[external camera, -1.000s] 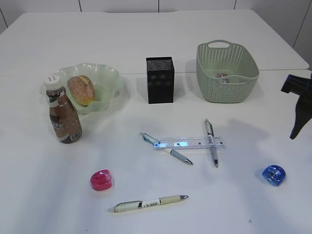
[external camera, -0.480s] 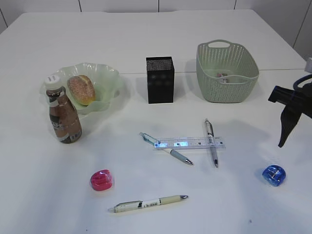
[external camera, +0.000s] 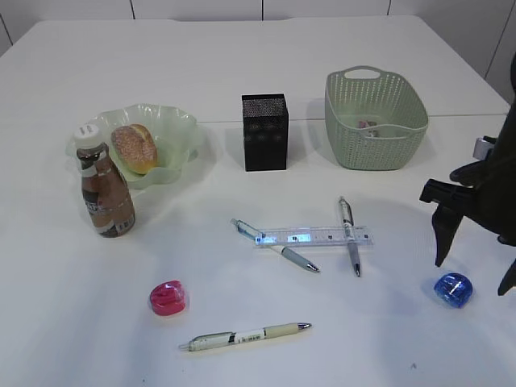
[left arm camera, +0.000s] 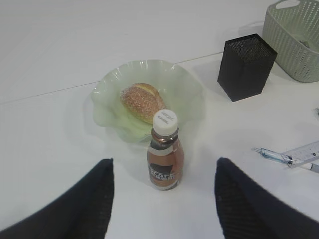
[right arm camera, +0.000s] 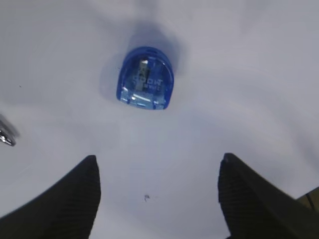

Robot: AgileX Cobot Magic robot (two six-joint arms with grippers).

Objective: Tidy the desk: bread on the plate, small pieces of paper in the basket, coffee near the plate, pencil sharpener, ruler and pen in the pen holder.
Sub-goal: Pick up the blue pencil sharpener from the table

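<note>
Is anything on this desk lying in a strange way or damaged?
Nothing looks damaged or spilled. Only the ruler lies oddly: it is crossed with two pens in the middle of the desk.

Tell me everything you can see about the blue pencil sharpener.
The blue sharpener is a small piece of see-through blue plastic, rounded at one end and flat at the other, with a metal blade visible inside and faint lettering on top. It lies flat on the white table, at its front right, apart from the pens and ruler. Nothing touches it. The right gripper hangs open above it, one finger on either side, not yet in contact.
</note>
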